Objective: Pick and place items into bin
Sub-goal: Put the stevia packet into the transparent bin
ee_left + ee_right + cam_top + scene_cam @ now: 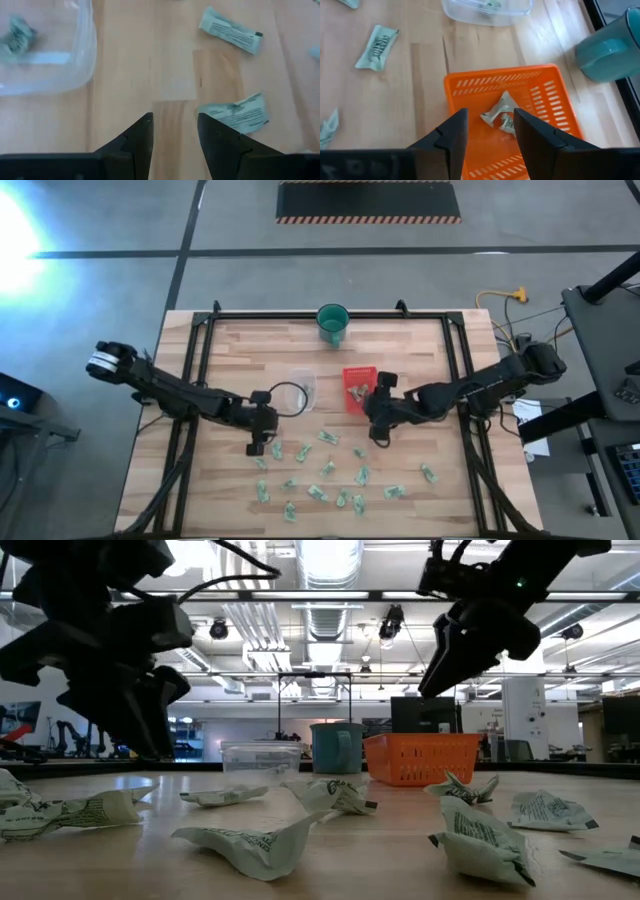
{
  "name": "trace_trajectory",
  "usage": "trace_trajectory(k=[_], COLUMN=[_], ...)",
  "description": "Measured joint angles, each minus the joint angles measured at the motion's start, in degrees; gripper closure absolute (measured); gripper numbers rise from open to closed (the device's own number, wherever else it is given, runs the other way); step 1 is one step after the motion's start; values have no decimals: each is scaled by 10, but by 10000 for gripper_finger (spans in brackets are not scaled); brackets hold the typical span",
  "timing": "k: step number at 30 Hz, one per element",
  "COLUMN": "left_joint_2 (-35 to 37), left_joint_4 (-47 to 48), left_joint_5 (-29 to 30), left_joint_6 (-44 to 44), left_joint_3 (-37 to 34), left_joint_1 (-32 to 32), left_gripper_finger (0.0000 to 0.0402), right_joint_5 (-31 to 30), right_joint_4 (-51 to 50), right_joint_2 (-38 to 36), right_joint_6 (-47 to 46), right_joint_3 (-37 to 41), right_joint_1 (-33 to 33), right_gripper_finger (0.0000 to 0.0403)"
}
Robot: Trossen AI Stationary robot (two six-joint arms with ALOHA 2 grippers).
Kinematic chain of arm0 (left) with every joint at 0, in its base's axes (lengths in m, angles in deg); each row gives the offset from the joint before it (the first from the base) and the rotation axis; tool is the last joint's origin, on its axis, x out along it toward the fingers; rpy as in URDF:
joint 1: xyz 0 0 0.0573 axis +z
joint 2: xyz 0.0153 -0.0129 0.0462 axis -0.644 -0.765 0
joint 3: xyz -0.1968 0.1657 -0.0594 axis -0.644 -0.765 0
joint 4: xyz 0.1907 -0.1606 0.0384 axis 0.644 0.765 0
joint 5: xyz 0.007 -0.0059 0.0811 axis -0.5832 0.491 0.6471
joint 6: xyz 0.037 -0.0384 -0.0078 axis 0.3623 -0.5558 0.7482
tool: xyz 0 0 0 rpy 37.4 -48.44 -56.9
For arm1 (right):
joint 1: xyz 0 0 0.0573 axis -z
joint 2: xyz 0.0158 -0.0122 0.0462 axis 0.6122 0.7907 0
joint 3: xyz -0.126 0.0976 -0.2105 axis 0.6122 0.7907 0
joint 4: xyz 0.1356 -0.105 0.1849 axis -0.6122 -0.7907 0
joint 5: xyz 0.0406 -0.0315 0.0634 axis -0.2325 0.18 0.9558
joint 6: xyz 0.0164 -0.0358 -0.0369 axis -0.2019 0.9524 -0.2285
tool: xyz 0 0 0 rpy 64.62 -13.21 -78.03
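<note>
Several small pale green-and-white packets [327, 470] lie scattered flat on the near half of the wooden table, and they show crumpled in the low view [250, 840]. Two packets lie inside the orange tray [358, 388]. My right gripper [489, 131] hovers open and empty above that tray [540, 100], high up in the low view [440, 680]. My left gripper [175, 132] is open over bare wood. A packet [239, 112] lies just beside one of its fingers, untouched. In the high view this gripper [265, 432] stands near and to the left of a clear container [297, 392].
The clear plastic container [45, 50] holds one crumpled packet [17, 37]. A teal cup [332, 322] stands at the table's far edge, behind the tray [420, 758]. A black metal frame [455, 350] runs along the far and side edges. Bare wood lies between container and packets.
</note>
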Motion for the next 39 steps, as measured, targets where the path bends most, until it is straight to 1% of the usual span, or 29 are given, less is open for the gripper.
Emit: trace_trajectory(k=[5,8,12,26,39], left_joint_2=[-27,-47,-64,-99,-93], left_joint_4=[-9,-37,-81,-85,-90], left_joint_5=[-3,-38,-81,-85,-128], left_joint_6=[-39,-41,-21,-22,-38], left_joint_3=[-1,-2,-2,-2,-2], left_joint_1=[0,2,3,6,6], left_gripper_finger=[265,265,265,265,265], right_joint_5=[0,-1,-1,-1,-1], right_joint_4=[2,2,2,2,1], right_joint_2=[0,0,0,0,0], right_joint_6=[-9,-10,-10,-12,-12], right_joint_3=[0,0,0,0,0], right_joint_1=[-8,-9,-9,-10,-10], right_gripper_finger=[263,266,265,271,277])
